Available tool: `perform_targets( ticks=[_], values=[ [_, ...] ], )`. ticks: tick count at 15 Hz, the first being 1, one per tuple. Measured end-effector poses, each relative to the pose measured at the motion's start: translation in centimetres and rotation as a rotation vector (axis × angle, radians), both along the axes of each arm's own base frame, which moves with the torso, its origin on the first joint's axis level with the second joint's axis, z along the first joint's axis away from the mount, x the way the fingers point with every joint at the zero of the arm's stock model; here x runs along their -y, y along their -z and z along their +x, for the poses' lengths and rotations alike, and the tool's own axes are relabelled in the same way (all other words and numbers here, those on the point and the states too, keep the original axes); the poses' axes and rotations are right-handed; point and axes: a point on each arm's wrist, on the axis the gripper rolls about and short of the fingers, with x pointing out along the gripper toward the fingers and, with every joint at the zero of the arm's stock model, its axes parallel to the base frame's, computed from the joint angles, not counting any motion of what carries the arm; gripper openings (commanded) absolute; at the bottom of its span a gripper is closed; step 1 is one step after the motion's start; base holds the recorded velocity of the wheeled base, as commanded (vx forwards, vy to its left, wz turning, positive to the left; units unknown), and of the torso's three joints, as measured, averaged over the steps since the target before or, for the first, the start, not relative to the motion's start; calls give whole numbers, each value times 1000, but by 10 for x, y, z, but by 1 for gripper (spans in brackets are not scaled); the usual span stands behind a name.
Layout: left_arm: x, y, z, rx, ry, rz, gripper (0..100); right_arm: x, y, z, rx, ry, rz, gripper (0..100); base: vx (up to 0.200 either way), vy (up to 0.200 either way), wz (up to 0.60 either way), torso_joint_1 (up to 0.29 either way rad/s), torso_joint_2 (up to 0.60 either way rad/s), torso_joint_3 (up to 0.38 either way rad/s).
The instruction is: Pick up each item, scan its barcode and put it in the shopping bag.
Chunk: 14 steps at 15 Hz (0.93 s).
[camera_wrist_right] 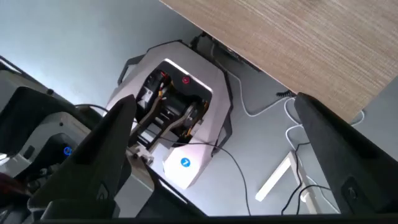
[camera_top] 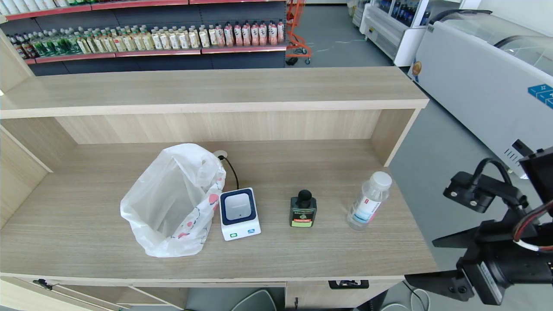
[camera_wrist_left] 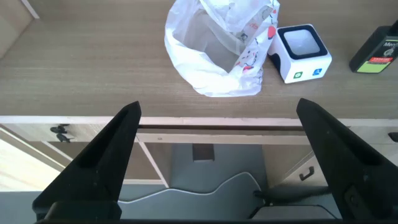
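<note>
An open white shopping bag [camera_top: 173, 203] [camera_wrist_left: 211, 56] stands on the wooden counter [camera_top: 302, 250]. Just right of it sits a white scanner [camera_top: 239, 214] [camera_wrist_left: 301, 51] with a dark-framed window facing up. Further right a small dark bottle [camera_top: 303, 209] [camera_wrist_left: 376, 53] with a black cap stands upright, then a clear water bottle [camera_top: 369, 201] with a white cap near the counter's right edge. My left gripper [camera_wrist_left: 219, 107] is open and empty, held off the counter's front edge before the bag. My right gripper [camera_top: 425, 261] [camera_wrist_right: 214, 102] is open and empty, raised beside the counter's front right corner.
A raised ledge [camera_top: 216, 93] runs along the counter's back, with side walls at left and right. A black cable [camera_top: 231, 170] leads from the scanner to a hole at the back. A white freezer [camera_top: 484, 82] stands right of the counter.
</note>
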Motion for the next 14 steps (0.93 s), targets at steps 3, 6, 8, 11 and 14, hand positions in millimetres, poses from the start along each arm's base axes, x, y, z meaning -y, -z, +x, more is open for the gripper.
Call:
perform_targets(
  ticks=[3, 6, 8, 11, 14],
  values=[
    [0, 0, 0, 0, 1, 0, 100, -17, 22, 31, 45, -58, -37, 100, 0, 0, 0, 0, 0, 0],
    [0, 0, 0, -1, 0, 0, 100, -35, 40, 58, 91, -91, -33, 100, 0, 0, 0, 0, 0, 0],
    [0, 0, 0, 0, 0, 0, 100, -50, 49, 75, 113, -112, -23, 100, 0, 0, 0, 0, 0, 0],
    [0, 0, 0, 0, 0, 0, 100, -70, 54, 95, 126, -141, -21, 100, 0, 0, 0, 0, 0, 0],
    [0, 0, 0, 0, 0, 0, 100, -83, 59, 110, 150, -185, -44, 100, 0, 0, 0, 0, 0, 0]
  ],
)
